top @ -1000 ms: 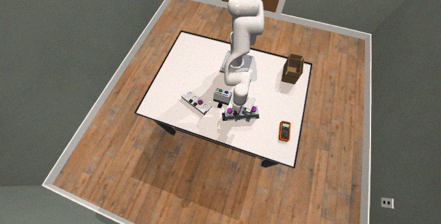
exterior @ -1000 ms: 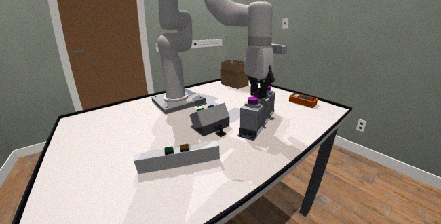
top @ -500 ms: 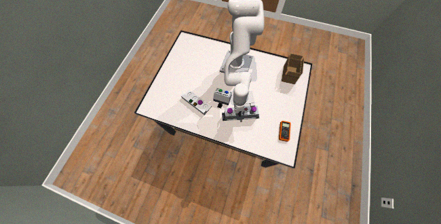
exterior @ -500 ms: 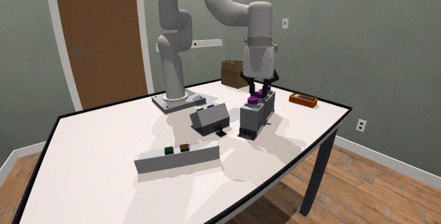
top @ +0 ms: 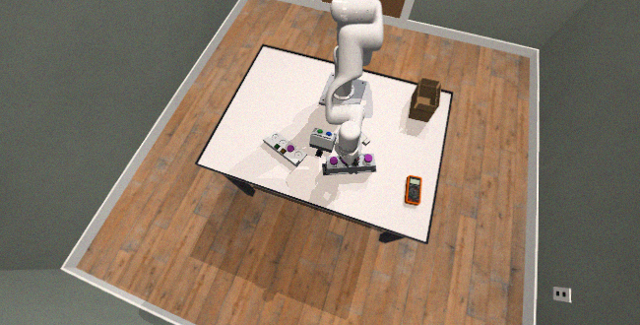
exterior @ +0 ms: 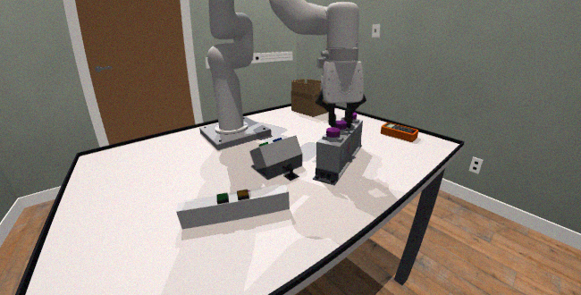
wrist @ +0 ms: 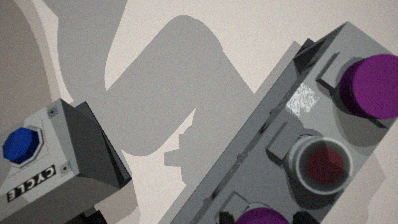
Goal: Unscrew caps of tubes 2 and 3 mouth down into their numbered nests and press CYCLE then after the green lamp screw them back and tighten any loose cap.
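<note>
The grey decapping station (top: 345, 170) (exterior: 332, 157) (wrist: 260, 165) stands in front of the arm. My gripper (exterior: 341, 122) points straight down and is shut on the purple cap of tube 3 (exterior: 341, 124) (wrist: 260, 218), which sits level with the other caps. Tube 2 (wrist: 322, 165) is open, with dark red liquid inside. Tube 1's cap (top: 367, 161) (exterior: 354, 115) (wrist: 372, 85) and tube 4's cap (top: 334, 161) (exterior: 332, 132) are on. One purple cap (top: 290, 148) lies in the cap tray (top: 298, 158) (exterior: 232, 211). The tray's two lamps (exterior: 222, 198) (exterior: 242, 194) look dark. The fingertips show at the bottom edge of the wrist view.
The key housing (top: 322, 141) (exterior: 277, 153) (wrist: 75, 165) stands between tray and station, with the blue CYCLE key (top: 328, 134) (wrist: 20, 145) and the green READY key (top: 319, 131). A cardboard box (top: 424, 99) (exterior: 306, 97) and an orange multimeter (top: 413, 189) (exterior: 399, 131) lie farther off.
</note>
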Robot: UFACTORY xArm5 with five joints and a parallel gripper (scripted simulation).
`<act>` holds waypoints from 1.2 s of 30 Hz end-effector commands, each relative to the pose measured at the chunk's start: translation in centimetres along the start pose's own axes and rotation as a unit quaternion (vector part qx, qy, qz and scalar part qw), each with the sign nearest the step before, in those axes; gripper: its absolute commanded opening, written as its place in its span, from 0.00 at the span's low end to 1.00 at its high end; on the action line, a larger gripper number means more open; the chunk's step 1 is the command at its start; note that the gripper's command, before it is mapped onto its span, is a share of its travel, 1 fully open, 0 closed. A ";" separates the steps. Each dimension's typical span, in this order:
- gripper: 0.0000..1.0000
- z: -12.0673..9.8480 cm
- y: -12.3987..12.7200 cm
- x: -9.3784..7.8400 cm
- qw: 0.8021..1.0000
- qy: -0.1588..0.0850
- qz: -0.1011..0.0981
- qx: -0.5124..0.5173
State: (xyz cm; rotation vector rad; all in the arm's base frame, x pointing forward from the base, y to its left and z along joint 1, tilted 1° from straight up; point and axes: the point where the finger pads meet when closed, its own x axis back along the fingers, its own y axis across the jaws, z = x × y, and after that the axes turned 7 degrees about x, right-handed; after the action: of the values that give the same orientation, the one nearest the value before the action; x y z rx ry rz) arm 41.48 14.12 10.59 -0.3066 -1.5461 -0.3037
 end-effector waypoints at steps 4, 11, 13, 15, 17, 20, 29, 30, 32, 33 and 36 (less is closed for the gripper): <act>0.00 -0.1 0.1 0.2 0.998 -0.005 0.002 0.068; 0.46 -0.1 0.1 0.2 0.998 -0.005 0.002 0.068; 0.46 -0.1 0.1 0.2 0.998 -0.005 0.002 0.068; 0.46 -0.1 0.1 0.2 0.998 -0.005 0.002 0.068; 0.46 -0.1 0.1 0.2 0.998 -0.005 0.002 0.068; 0.46 -0.1 0.1 0.2 1.000 -0.005 0.002 0.027; 0.46 -0.1 0.1 0.2 0.982 -0.005 0.000 -0.188; 0.46 -0.1 0.1 0.2 0.978 -0.005 0.000 -0.208; 0.46 -0.1 0.1 0.2 0.974 -0.005 0.000 -0.228; 0.46 -0.1 0.1 0.2 0.974 -0.005 0.000 -0.228; 0.46 -0.1 0.1 0.2 0.948 -0.005 -0.001 -0.318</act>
State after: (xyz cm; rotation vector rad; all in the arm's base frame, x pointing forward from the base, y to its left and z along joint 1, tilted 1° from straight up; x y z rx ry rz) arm 41.47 14.11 10.59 -0.6198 -1.4795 -0.6180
